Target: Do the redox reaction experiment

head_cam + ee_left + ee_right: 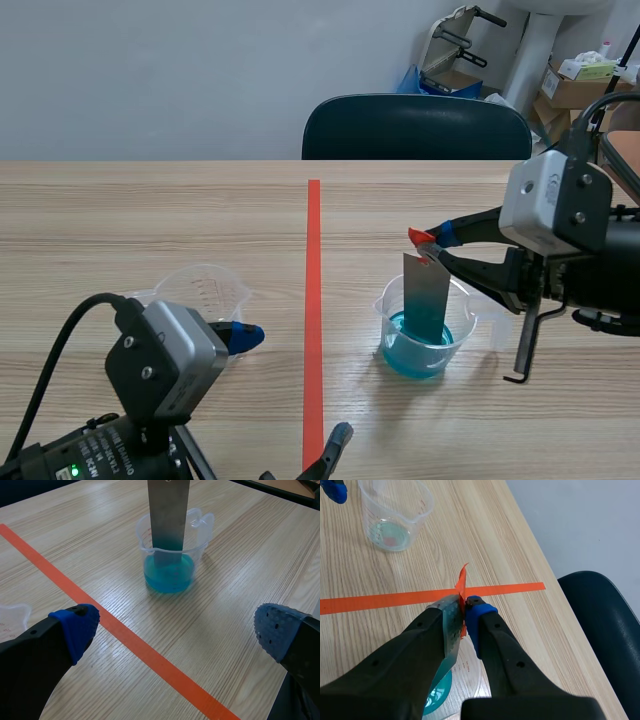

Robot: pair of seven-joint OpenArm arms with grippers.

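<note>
Table (150,210) of pale wood bears orange tape line (313,300), dark chair (415,128) beyond.

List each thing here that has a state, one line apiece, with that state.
metal strip: upright, lower end dipped in the blue liquid.
filled beaker: upright, partly full of blue liquid.
empty beaker: upright, looks empty.
left claw: open, holding nothing.
right claw: shut on the metal strip's top end.
</note>
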